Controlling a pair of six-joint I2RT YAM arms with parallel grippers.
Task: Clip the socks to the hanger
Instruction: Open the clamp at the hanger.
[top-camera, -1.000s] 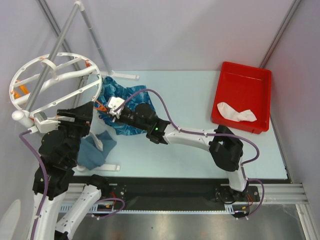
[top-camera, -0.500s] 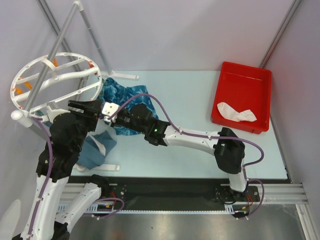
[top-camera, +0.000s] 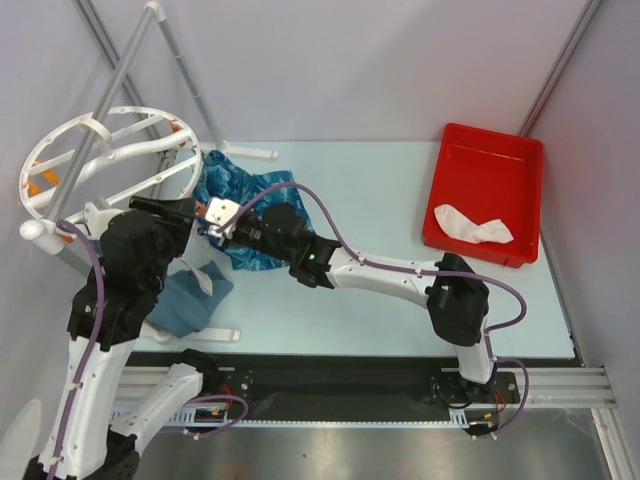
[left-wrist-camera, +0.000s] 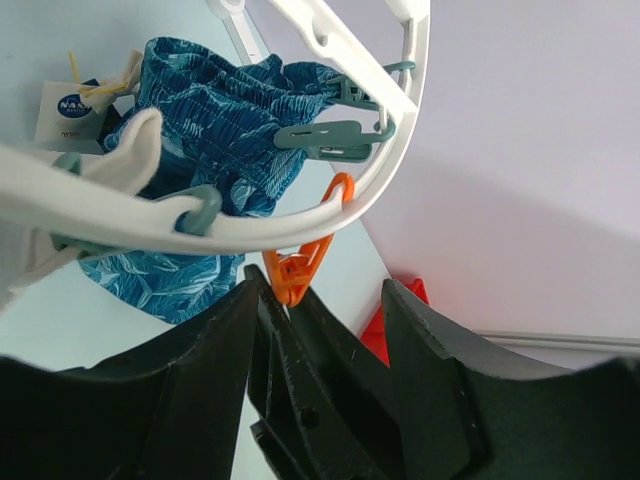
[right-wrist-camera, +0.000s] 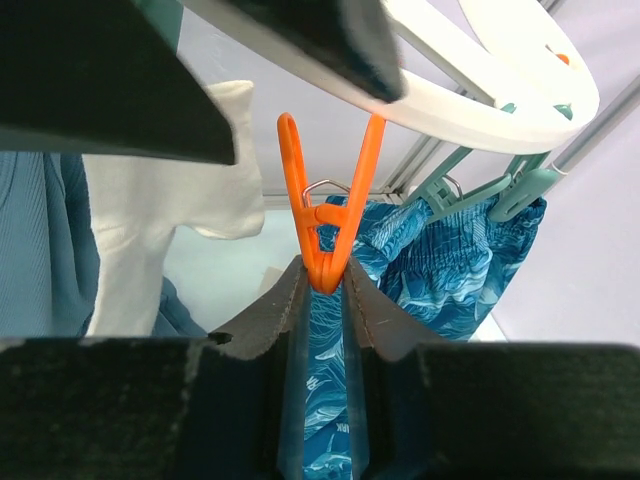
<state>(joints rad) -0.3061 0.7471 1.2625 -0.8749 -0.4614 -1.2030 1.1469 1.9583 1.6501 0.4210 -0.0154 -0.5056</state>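
Note:
The white round hanger (top-camera: 140, 112) hangs at the far left on a grey pole. My right gripper (top-camera: 215, 215) (right-wrist-camera: 325, 275) is shut on the lower tip of an orange clip (right-wrist-camera: 325, 220) that hangs from the rim (right-wrist-camera: 480, 100). My left gripper (top-camera: 185, 208) (left-wrist-camera: 322, 290) is open, its jaws spread to either side of the same clip (left-wrist-camera: 310, 250) and of the right gripper's fingers. One white sock (right-wrist-camera: 160, 220) (left-wrist-camera: 130, 150) hangs by the rim beside the clip; what holds it is hidden. A second sock (top-camera: 472, 224) lies in the red tray.
A blue patterned cloth (top-camera: 240, 190) (left-wrist-camera: 220, 110) hangs from green clips (left-wrist-camera: 325, 135) on the rim. A grey-blue garment (top-camera: 180, 305) lies by the left arm. The red tray (top-camera: 436, 185) stands at the right. Grey rack poles (top-camera: 120, 75) cross above the hanger.
My left gripper has shifted slightly at the hanger's rim and now flanks the orange clip. My right gripper is still shut on that clip. The hanger has swung slightly.

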